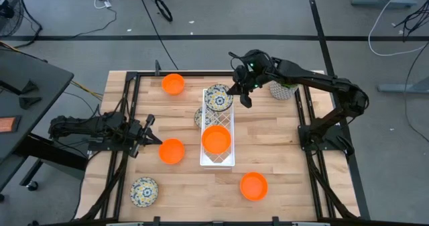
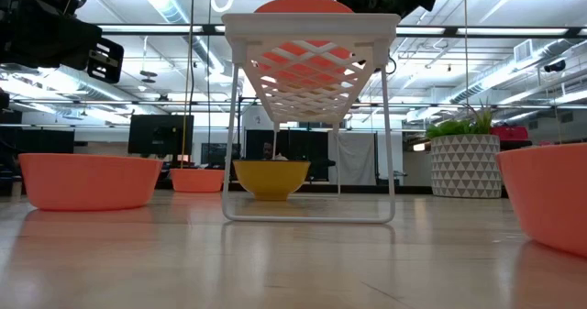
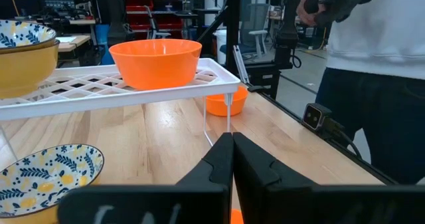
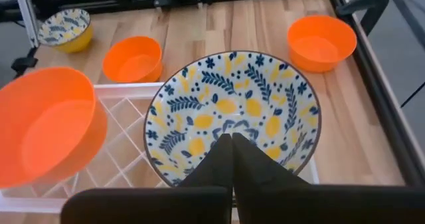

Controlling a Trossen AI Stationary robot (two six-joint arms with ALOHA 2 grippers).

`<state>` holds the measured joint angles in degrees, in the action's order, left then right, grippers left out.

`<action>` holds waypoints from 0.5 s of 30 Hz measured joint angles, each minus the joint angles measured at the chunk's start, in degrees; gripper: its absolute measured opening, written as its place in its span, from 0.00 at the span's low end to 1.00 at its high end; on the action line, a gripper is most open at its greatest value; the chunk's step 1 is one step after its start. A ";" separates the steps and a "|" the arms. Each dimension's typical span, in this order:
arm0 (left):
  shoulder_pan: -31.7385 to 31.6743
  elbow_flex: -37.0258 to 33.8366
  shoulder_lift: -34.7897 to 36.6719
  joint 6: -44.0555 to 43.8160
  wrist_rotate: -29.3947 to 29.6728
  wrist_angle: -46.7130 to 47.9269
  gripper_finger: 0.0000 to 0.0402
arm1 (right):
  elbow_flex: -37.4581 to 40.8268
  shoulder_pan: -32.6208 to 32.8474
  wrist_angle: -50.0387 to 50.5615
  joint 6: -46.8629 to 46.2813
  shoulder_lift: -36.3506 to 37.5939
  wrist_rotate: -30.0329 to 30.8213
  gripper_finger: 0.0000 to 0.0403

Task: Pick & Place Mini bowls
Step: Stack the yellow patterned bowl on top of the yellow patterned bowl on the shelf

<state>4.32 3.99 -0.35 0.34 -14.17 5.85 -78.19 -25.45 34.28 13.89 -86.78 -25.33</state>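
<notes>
Right gripper (image 1: 245, 100) over far end of white lattice rack (image 1: 218, 160), fingers pressed together, empty, just beside floral bowl (image 1: 218, 98) resting on rack. Orange bowl (image 1: 216, 139) on rack's near end. Looks like placing step just done. Next move likely: lift clear, fetch another bowl. Left gripper (image 1: 151, 140) closed, holding nothing, beside orange bowl on table (image 1: 171, 151).

Right gripper (image 4: 232, 139) hanging with its two dark fingers pressed together over a white bowl with blue-and-yellow floral pattern (image 4: 232, 114), this sitting on a white lattice rack (image 4: 126, 124), a plain orange bowl (image 4: 45, 124) sitting beside it on the rack, two more orange bowls (image 4: 134, 58) (image 4: 321, 41) and another floral bowl (image 4: 65, 28) lying beyond the rack on the wooden table (image 4: 219, 28)
</notes>
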 joint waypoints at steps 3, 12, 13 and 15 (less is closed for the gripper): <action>0.00 0.00 0.01 0.00 -0.02 0.02 0.03 | 0.00 -0.04 -0.31 2.18 0.00 1.07 0.00; -0.02 0.00 0.01 0.00 0.00 -0.02 0.03 | 0.00 -0.31 -0.08 5.13 0.00 2.39 0.00; -0.02 0.00 0.00 0.00 -0.01 0.00 0.03 | 0.00 -0.31 0.06 5.17 0.00 2.37 0.00; -0.02 0.00 -0.01 0.00 -0.01 -0.02 0.03 | 0.01 -0.31 0.39 5.30 0.00 2.37 0.00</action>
<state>4.30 3.99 -0.36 0.34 -14.18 5.83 -78.18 -25.76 34.66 19.19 -86.78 -22.96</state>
